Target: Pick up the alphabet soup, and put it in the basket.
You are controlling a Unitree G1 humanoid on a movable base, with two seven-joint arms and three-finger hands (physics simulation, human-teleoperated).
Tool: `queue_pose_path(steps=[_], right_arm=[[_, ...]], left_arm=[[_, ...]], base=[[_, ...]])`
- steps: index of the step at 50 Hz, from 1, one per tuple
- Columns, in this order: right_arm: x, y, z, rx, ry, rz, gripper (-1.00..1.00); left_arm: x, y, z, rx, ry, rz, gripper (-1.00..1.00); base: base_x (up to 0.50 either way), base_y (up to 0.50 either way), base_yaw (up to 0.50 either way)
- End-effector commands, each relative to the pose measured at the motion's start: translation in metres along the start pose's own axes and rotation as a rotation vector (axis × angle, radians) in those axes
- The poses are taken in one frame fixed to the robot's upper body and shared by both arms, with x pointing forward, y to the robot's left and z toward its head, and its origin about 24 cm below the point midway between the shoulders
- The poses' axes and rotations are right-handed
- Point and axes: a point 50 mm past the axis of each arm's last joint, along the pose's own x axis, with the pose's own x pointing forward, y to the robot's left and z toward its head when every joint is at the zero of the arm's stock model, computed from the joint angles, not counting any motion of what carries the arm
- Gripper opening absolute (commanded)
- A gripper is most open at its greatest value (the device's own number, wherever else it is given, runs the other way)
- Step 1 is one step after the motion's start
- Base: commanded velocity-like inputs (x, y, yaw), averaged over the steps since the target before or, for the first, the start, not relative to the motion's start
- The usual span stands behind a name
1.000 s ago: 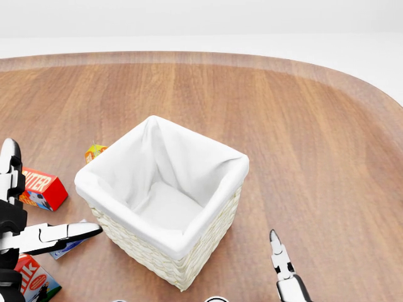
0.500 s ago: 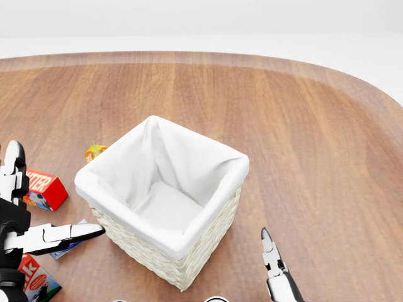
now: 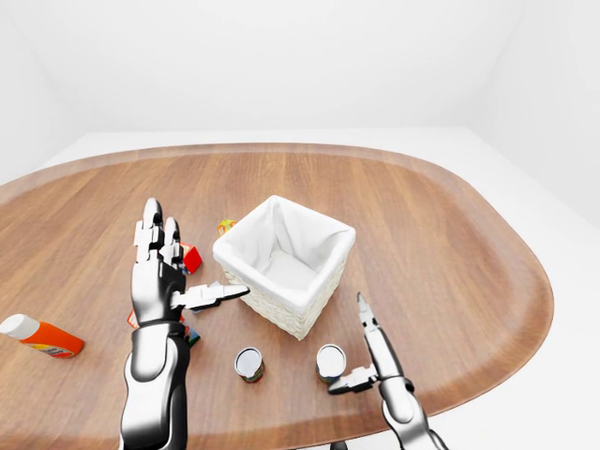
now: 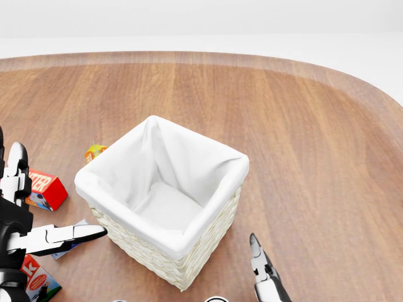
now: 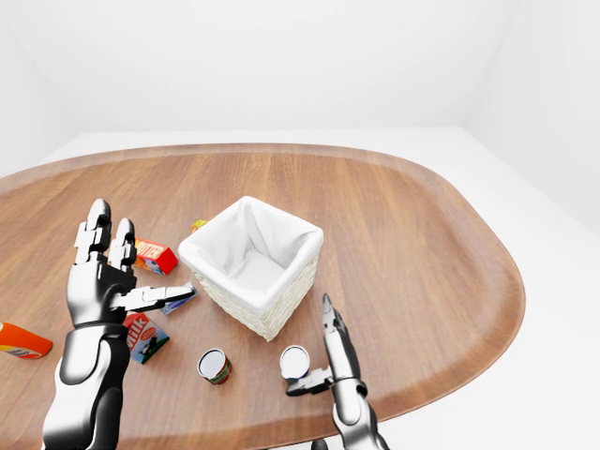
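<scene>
Right hand (image 5: 314, 370), fingers spread, reaches toward what I take for the alphabet soup (image 5: 294, 361) at the basket's (image 5: 251, 265) five o'clock; next I close around it.

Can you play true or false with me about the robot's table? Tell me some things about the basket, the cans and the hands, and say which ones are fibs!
1. The basket has nothing inside it. True.
2. Two cans stand on the table near the bottom of the right-eye view. True: one can on the left, another can beside the right hand.
3. The left hand is squeezing a can. False: its fingers are spread open and hold nothing.
4. The basket is tipped over on its side. False: it stands upright.
5. The orange bottle is inside the basket. False: it lies on the table at the left edge of the left-eye view.
</scene>
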Motion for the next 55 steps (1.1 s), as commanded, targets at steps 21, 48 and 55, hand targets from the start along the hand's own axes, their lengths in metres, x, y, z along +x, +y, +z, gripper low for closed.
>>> queue_pose_path(steps=[21, 48, 55], right_arm=[[0.01, 0.013, -0.013, -0.046, 0.064, 0.019, 1.0], [0.01, 0.022, -0.008, -0.077, 0.044, 0.051, 1.0], [0.01, 0.026, -0.012, -0.092, 0.061, 0.062, 1.0]], left_arm=[[0.0, -0.001, 0.0, 0.0, -0.001, -0.002, 1.0], [0.001, -0.001, -0.007, 0.007, 0.028, -0.006, 1.0], [0.0, -0.001, -0.006, 0.008, 0.026, -0.006, 1.0]], base=[[0.0, 0.0, 0.0], [0.0, 0.0, 0.0], [0.0, 0.0, 0.0]])
